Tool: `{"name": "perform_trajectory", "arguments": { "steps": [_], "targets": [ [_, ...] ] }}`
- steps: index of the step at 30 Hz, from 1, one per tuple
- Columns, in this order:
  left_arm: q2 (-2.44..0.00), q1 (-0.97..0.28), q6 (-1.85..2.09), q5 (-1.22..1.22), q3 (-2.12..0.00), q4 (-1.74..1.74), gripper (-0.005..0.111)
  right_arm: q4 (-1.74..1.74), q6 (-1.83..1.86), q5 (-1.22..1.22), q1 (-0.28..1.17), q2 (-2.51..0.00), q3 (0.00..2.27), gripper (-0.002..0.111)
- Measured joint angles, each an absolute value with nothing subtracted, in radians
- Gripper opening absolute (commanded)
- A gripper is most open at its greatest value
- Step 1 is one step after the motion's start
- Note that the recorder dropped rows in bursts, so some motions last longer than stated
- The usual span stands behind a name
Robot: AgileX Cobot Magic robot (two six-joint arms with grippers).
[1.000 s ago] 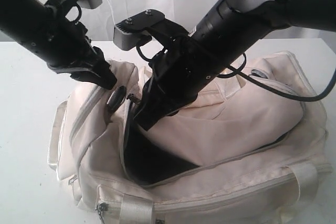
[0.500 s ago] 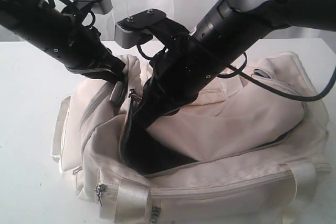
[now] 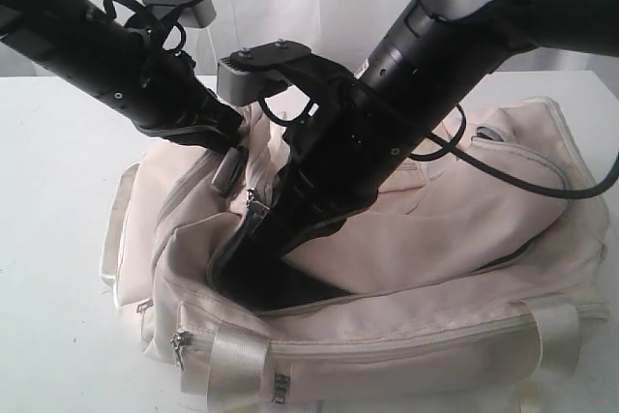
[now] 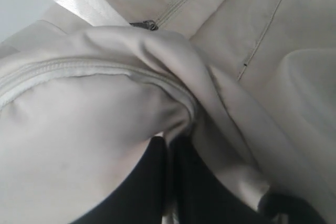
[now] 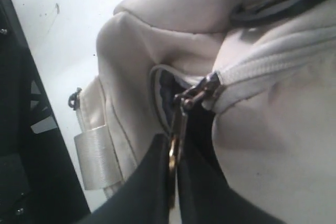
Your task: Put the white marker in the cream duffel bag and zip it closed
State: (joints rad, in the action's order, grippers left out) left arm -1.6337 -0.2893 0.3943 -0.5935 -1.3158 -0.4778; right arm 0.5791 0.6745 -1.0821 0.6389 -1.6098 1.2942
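Observation:
The cream duffel bag (image 3: 435, 239) lies on the white table with its top zipper partly undone, showing a dark opening (image 3: 280, 287). My left gripper (image 3: 230, 154) is shut on a fold of the bag's cream fabric at its left end; in the left wrist view the black fingers (image 4: 152, 182) pinch that fold of the bag (image 4: 79, 129). My right gripper (image 3: 255, 212) is shut on the zipper pull (image 5: 177, 127), a metal tab hanging from the slider (image 5: 202, 90) at the end of the zipper track on the bag (image 5: 173, 14). The white marker is hidden.
The table (image 3: 58, 239) has bare white surface left of the bag. A webbing handle (image 3: 237, 365) and a side pocket zipper (image 3: 179, 340) face the front. A black cable (image 3: 542, 181) of the right arm drapes over the bag. A white curtain hangs behind.
My left gripper has moved right and shut on the bag's end fabric. The right gripper has kept hold of the zipper pull and shifted lower; the dark opening looks narrower.

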Motion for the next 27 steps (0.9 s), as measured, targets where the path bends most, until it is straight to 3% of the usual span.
{"name": "perform_trajectory", "arguments": {
  "steps": [17,27],
  "targets": [
    [-1.645,-0.241,0.375,-0.602,-1.316,-0.515,0.0,0.725,0.674,-1.06,0.629,-1.612,1.292,0.0],
    [-1.649,-0.235,0.375,-0.621,-1.316,-0.516,0.0,0.808,0.692,-1.043,0.64,-1.61,1.172,0.0]
  ]
}}
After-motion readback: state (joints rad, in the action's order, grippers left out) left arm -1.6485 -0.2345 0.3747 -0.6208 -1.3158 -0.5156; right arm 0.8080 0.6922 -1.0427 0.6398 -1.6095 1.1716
